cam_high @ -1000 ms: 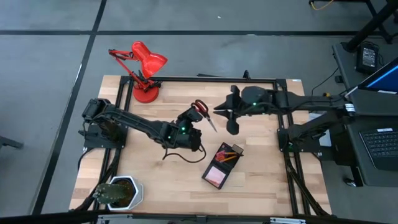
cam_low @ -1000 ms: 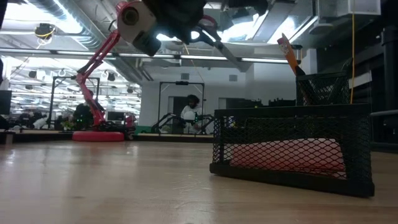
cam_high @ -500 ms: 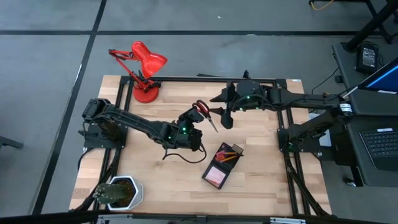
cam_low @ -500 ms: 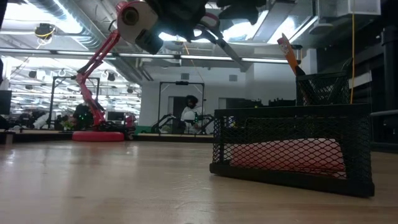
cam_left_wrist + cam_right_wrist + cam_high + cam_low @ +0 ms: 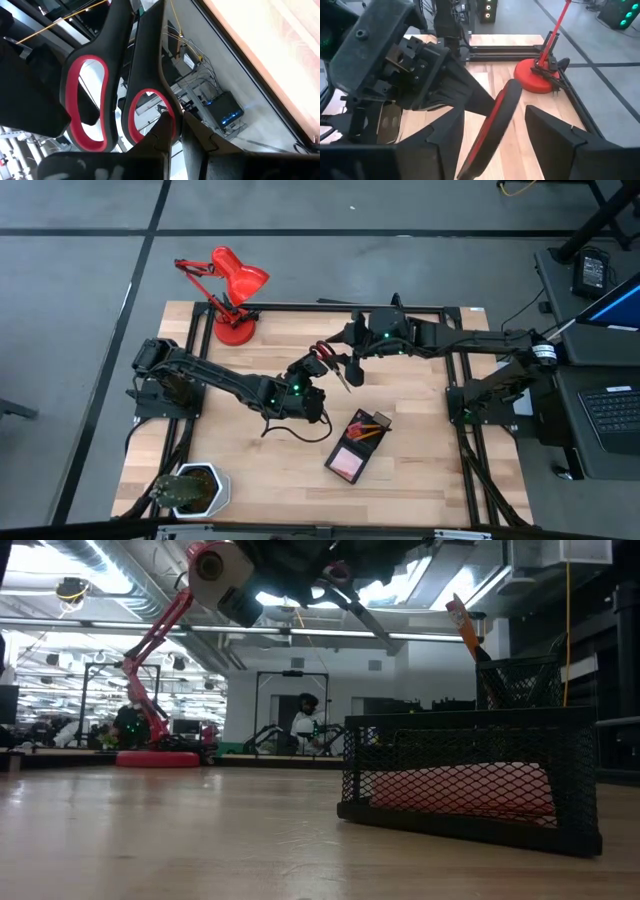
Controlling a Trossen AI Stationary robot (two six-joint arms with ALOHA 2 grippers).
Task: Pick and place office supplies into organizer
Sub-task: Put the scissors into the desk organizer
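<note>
Left tool (image 5: 312,365) clamped, right tool (image 5: 352,365) agape

Grey floor (image 5: 80,270), bright ceiling lights (image 5: 110,590) beyond table.

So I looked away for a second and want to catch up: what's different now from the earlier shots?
The right gripper has swung left across the table's far side and now sits at the scissors, its open fingers either side of a red handle loop. It has not closed. The left gripper stays shut on the scissors, held above the table. The organizer, lamp and plant have not moved.
</note>
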